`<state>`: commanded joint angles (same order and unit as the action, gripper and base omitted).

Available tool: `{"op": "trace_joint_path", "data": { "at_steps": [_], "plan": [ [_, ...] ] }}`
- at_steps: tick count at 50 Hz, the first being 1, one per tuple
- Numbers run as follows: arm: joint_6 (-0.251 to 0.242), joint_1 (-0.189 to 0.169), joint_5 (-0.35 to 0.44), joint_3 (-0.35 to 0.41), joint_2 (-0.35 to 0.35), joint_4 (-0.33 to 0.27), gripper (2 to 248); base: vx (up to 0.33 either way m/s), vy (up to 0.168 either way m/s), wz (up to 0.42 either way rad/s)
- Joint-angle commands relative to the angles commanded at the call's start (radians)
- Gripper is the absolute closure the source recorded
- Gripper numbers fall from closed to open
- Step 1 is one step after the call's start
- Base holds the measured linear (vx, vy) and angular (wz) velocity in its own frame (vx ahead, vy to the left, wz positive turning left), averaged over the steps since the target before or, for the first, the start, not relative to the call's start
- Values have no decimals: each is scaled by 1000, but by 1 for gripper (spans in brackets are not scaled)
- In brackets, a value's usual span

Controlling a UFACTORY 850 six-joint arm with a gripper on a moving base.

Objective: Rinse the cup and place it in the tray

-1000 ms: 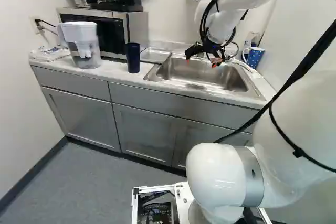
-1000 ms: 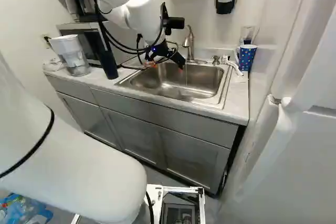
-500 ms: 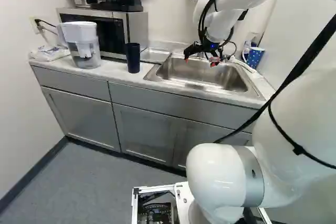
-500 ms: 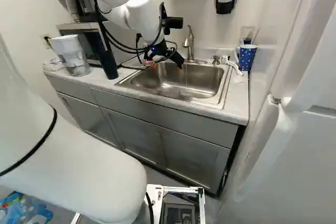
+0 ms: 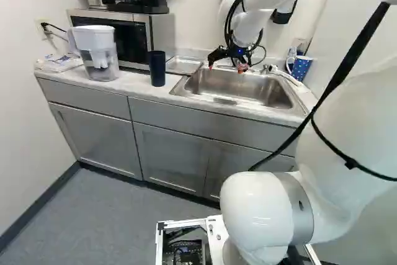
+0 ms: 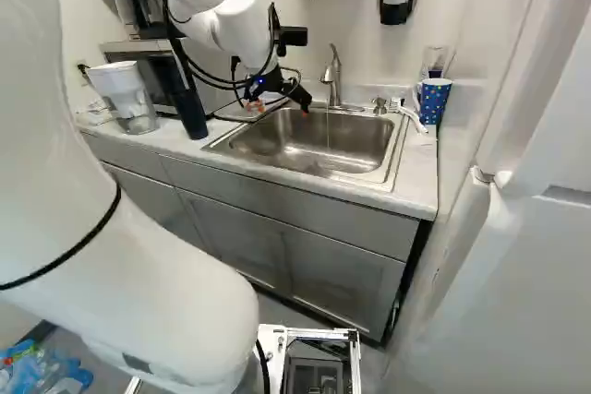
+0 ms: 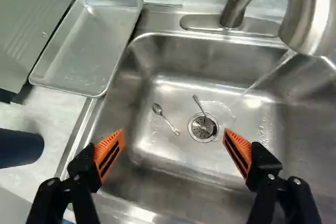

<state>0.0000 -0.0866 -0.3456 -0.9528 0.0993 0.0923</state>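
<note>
Pale counter [image 5: 135,84] surrounds the steel sink [image 7: 199,51], where water [image 7: 266,75] runs from the faucet [image 7: 310,14] and two small spoons [image 7: 166,119] [image 7: 199,106] lie by the drain. The fingers [image 7: 109,153] stand wide apart above the basin, holding nothing. The dark blue cup [image 5: 157,68], probably the one meant rather than the dotted mug [image 6: 432,101], stands upright on the counter beside the sink, near the empty tray [image 7: 86,40]. Reaching it seems to be the step in hand: swing across clear of the tray's rim, lower with one finger on each side, centre the cup, then close evenly. Its tall, smooth-looking wall could tip if nudged, so take a low, level grip before lifting it under the stream.
</note>
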Motion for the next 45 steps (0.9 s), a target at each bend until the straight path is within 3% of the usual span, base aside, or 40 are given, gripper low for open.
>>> {"op": "trace_joint_path", "data": {
  "at_steps": [20, 45],
  "plan": [
    [0, 45, 169, -92, -94, 0, 3, 0, 0, 0],
    [0, 45, 399, -92, -94, 0, 3, 0, 0, 0]
  ]
}}
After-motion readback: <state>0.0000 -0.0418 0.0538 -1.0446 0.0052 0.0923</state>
